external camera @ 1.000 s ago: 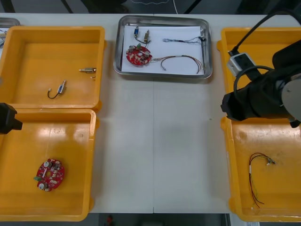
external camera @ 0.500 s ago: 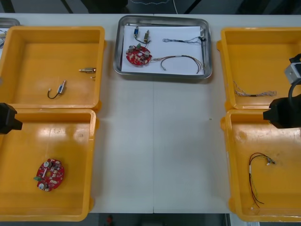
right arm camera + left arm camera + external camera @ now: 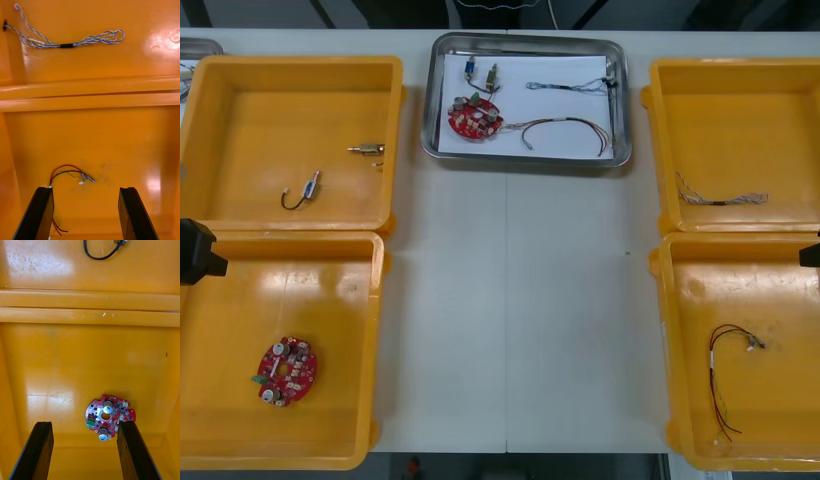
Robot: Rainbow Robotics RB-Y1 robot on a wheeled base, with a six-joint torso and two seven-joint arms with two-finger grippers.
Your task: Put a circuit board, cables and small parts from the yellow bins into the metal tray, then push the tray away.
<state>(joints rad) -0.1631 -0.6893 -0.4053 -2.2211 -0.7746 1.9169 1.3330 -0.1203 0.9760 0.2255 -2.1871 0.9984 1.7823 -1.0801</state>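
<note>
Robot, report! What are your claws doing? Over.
Left claw open by circuit board. Right claw open by red and black cable. Metal tray loaded, far edge. Nothing blocking.

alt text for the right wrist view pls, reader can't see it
The right gripper hangs open over a yellow bin, with a thin red and black cable lying on the bin floor by one of its fingers. Past the rim, a neighbouring bin holds a twisted blue and white cable.
</note>
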